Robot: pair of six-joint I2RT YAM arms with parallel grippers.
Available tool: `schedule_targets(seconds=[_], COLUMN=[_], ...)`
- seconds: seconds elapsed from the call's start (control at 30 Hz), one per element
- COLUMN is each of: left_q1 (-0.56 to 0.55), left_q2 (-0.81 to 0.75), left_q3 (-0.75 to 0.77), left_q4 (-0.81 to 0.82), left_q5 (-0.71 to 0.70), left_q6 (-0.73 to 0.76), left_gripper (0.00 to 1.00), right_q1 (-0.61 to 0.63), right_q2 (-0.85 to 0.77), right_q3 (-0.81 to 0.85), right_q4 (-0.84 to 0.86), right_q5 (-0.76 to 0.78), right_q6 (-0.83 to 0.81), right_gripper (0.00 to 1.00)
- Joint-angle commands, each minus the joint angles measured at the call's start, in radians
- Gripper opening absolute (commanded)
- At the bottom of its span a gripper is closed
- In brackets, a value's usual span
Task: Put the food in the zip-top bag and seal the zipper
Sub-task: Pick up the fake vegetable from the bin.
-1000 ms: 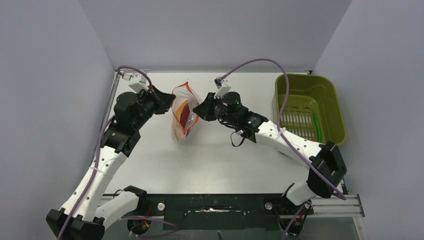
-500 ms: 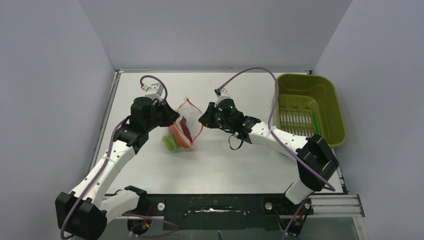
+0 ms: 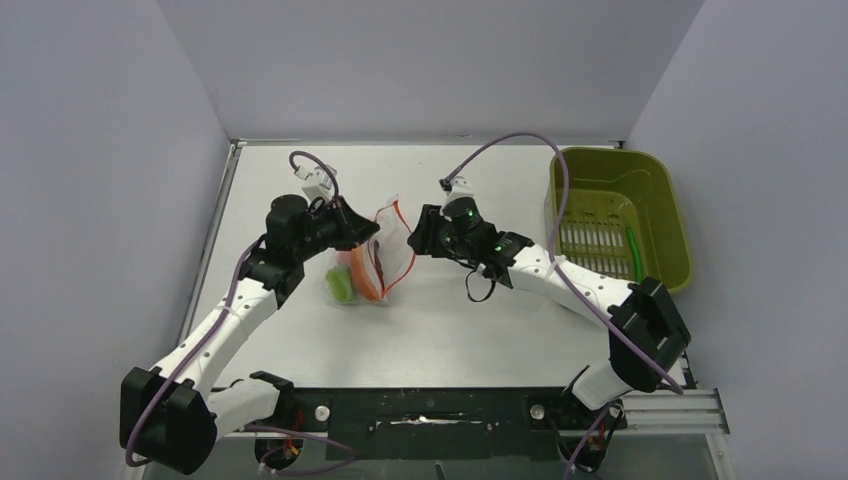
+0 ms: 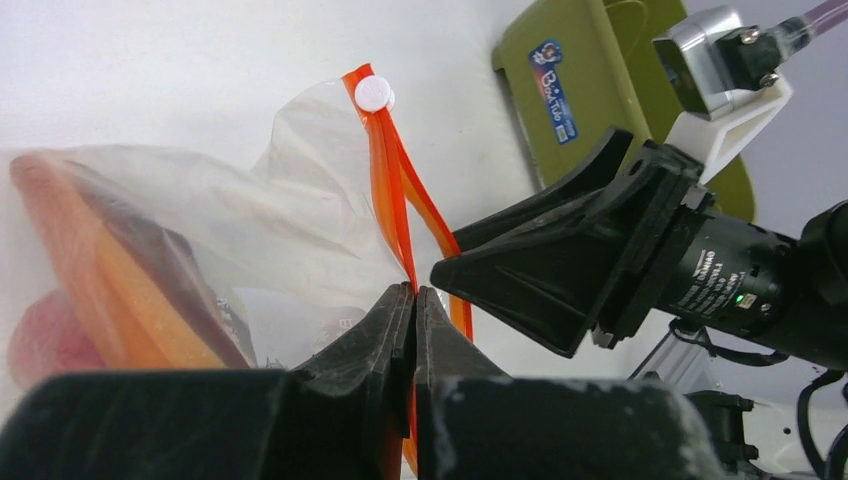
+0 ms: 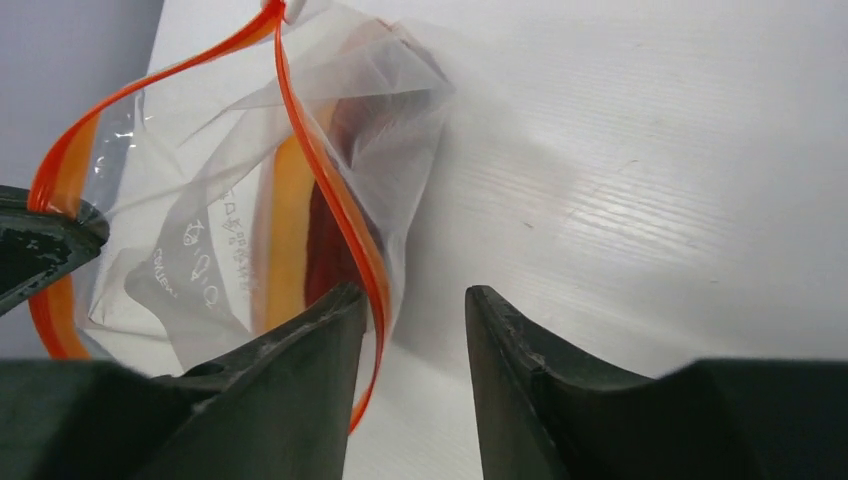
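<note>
The clear zip-top bag (image 3: 385,255) rests on the table between both arms, its mouth turned up. Inside show the food: an orange and brown-red slab (image 4: 110,290), a pink ball (image 4: 40,340) and a green piece (image 3: 340,283). My left gripper (image 4: 415,290) is shut on the red-orange zipper (image 4: 385,170), below its white slider (image 4: 373,93). My right gripper (image 5: 415,295) stands open on the bag's right side. The zipper strip (image 5: 330,190) runs just inside its left finger (image 5: 300,360). The bag's mouth (image 5: 150,100) gapes in a loop.
An olive-green tub (image 3: 615,215) stands at the right rear, with a green strip on its slotted floor. Grey walls close off the left, the rear and the right. Bare white table (image 5: 650,180) lies to the right of the bag.
My right gripper has opened and let go of the bag's mouth. Both arms carried the bag toward the near side and down, and the green food now shows at its lower left.
</note>
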Motion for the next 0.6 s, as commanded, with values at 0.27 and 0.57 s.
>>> schedule_targets(seconds=[0.27, 0.57], left_q1=[-0.004, -0.008], left_q2=[0.007, -0.031], left_q3=[-0.044, -0.085], left_q4=[0.211, 0.275], left_q5=[0.218, 0.268], left_q6=[0.028, 0.074], left_gripper=[0.00, 0.00], right_q1=[-0.101, -0.220], right_q2=[-0.244, -0.253], right_q3=[0.186, 0.316], right_q4=[-0.309, -0.540], right_q5=[0.229, 0.343], right_q6=[-0.211, -0.308], right_gripper=[0.67, 0.71])
